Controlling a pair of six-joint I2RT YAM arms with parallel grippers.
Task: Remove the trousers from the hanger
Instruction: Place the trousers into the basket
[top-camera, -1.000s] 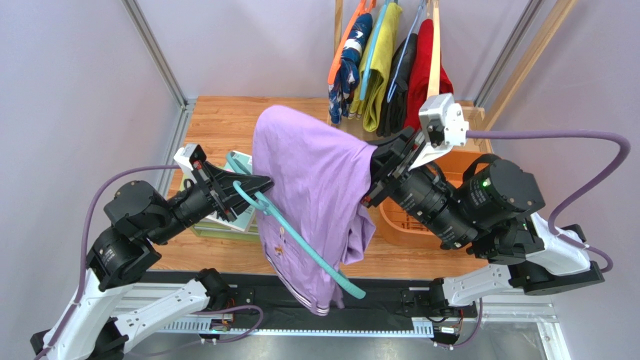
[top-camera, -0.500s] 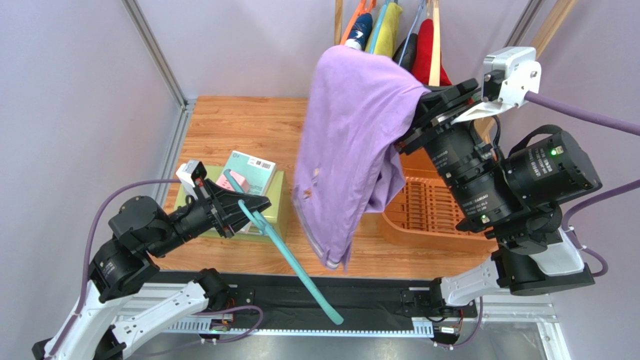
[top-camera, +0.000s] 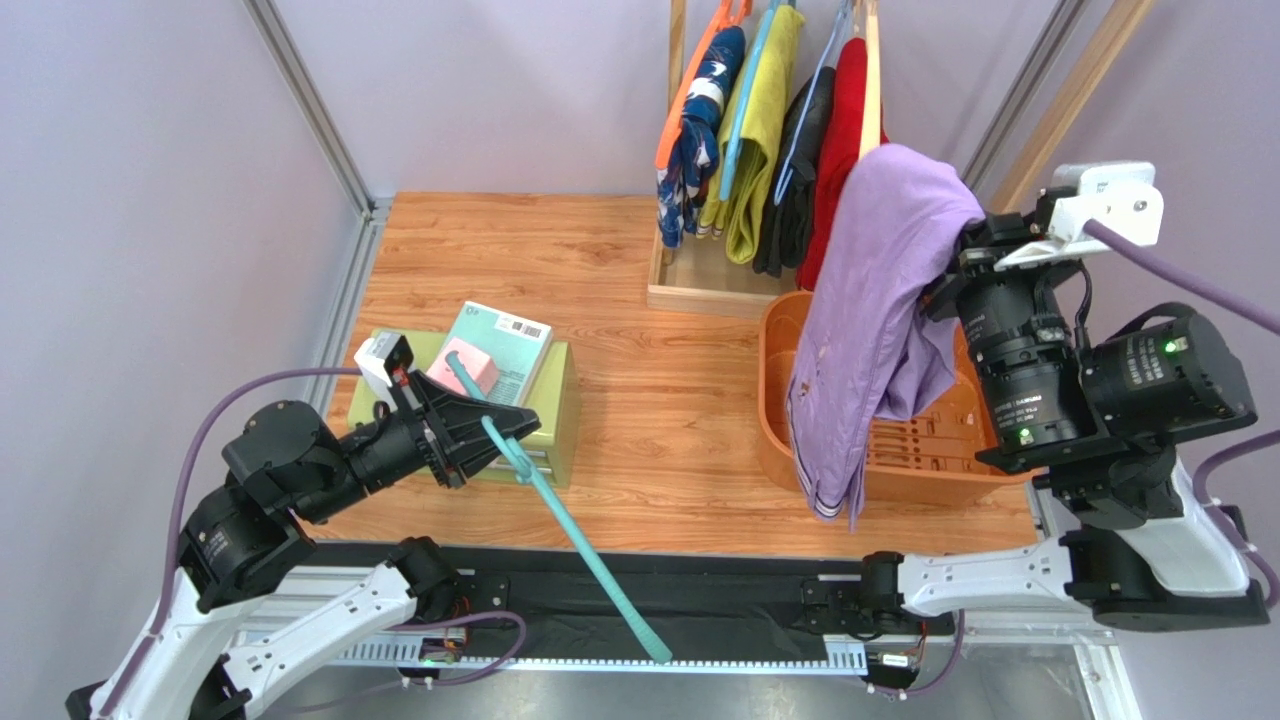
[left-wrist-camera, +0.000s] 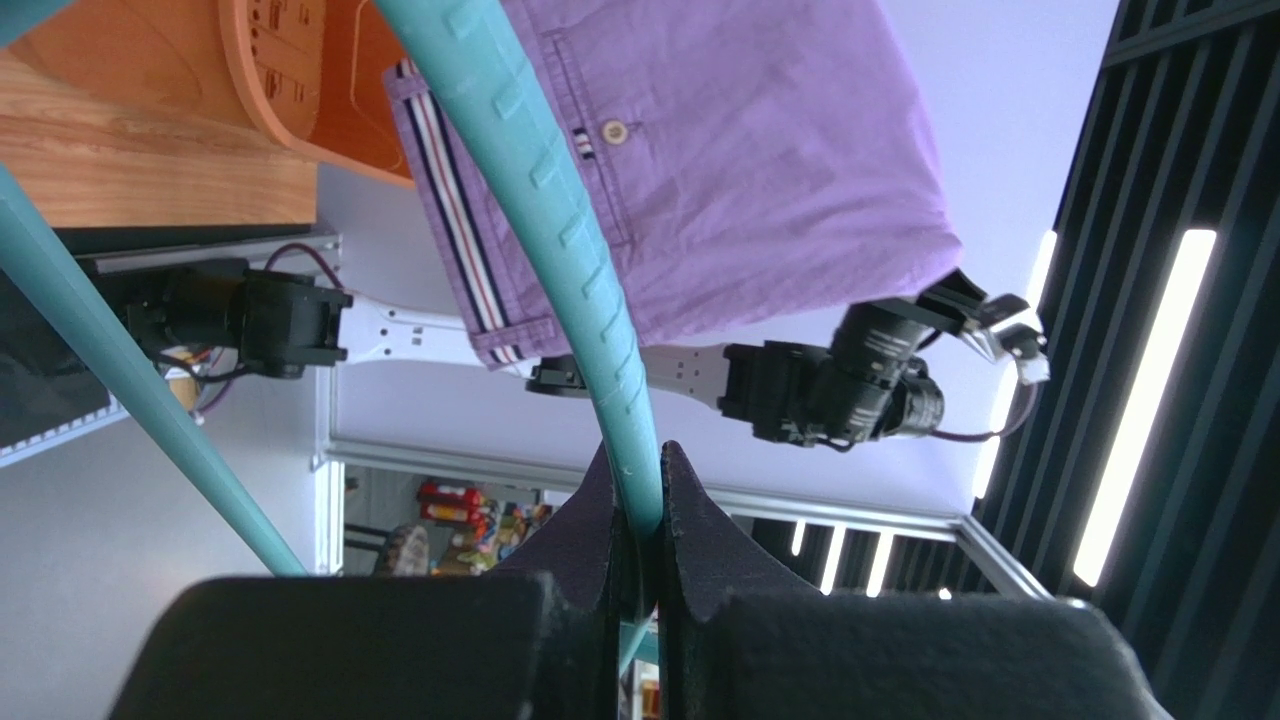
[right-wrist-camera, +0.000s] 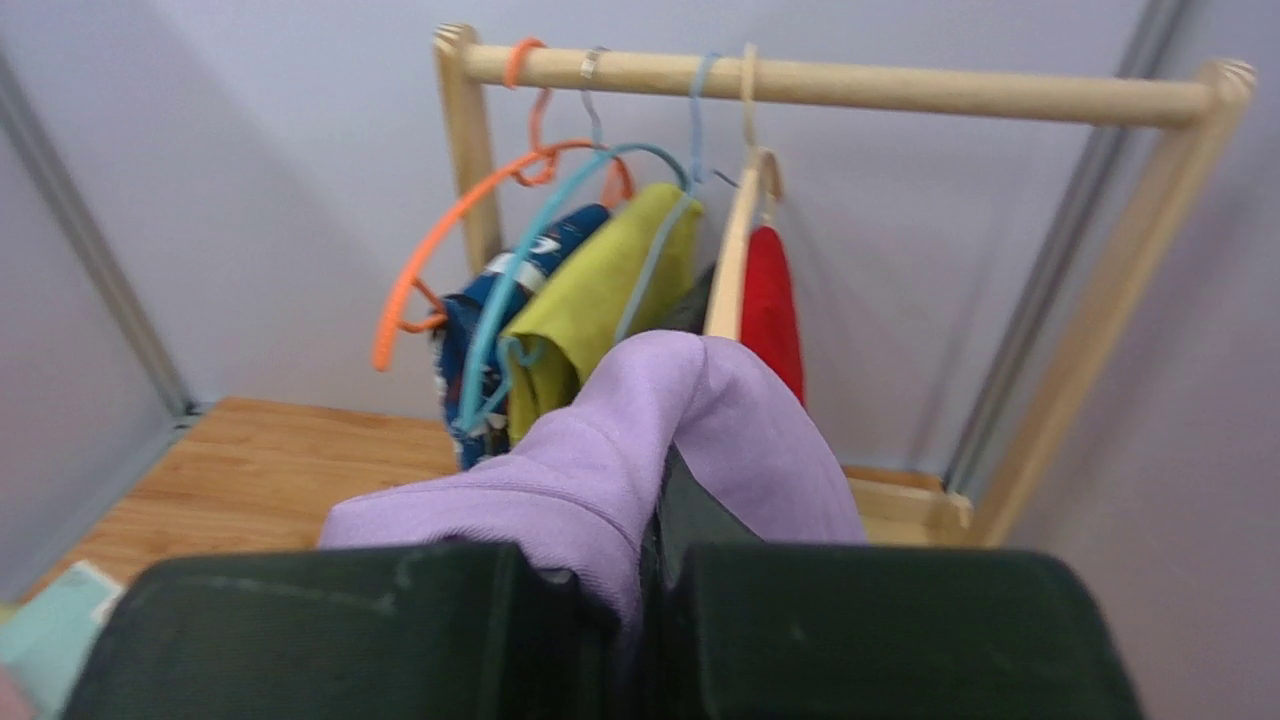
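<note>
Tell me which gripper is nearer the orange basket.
Right. The right gripper, shut on the lilac trousers, hangs above the basket; the left gripper, shut on the teal hanger, sits across the table by the green box.

At the bottom centre of the frame the left gripper has its two dark fingers pinched together on a teal hanger, whose ridged bar curves up to the top edge. Behind it, the lilac trousers fill the upper middle, showing a button and a striped band. An orange basket sits upper left, and the right arm reaches in from the centre right.
</note>
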